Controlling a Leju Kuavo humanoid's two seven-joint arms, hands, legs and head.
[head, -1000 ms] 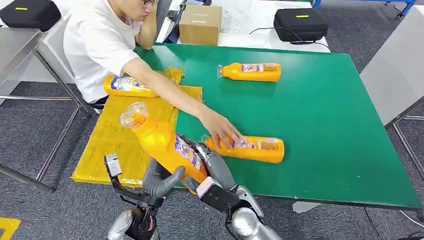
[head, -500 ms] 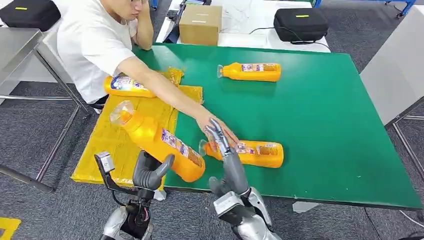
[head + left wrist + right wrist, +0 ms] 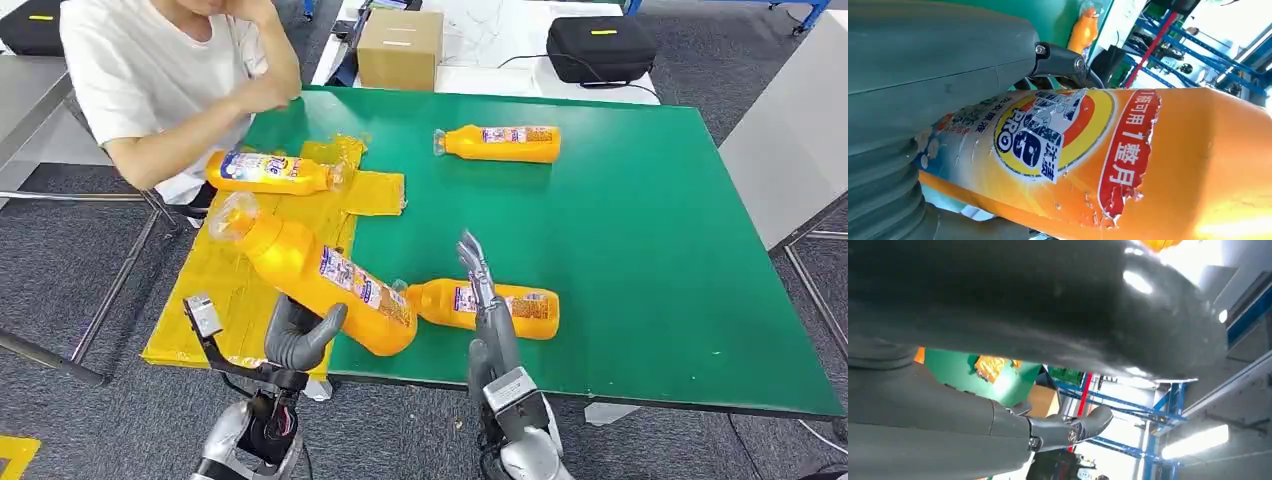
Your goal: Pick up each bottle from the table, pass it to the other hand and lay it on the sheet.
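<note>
This looks like a robotics lab or test room rather than a home. The floor [image 3: 690, 440] is grey office carpet. A green tabletop [image 3: 620, 230] stands on metal legs, with a white table [image 3: 500, 50] pushed against its far edge. On that white table sit a cardboard box [image 3: 400, 48], a black zip case [image 3: 600, 47] with a yellow mark, and loose cables [image 3: 530, 60]. A steel bench [image 3: 35, 90] stands off the left edge, with another black case [image 3: 25, 22] beyond it. The wrist views catch blue metal racking [image 3: 1193, 55] and bright ceiling strip lights [image 3: 1193, 442]. A person in a white T-shirt [image 3: 150, 80] sits at the far left corner.
</note>
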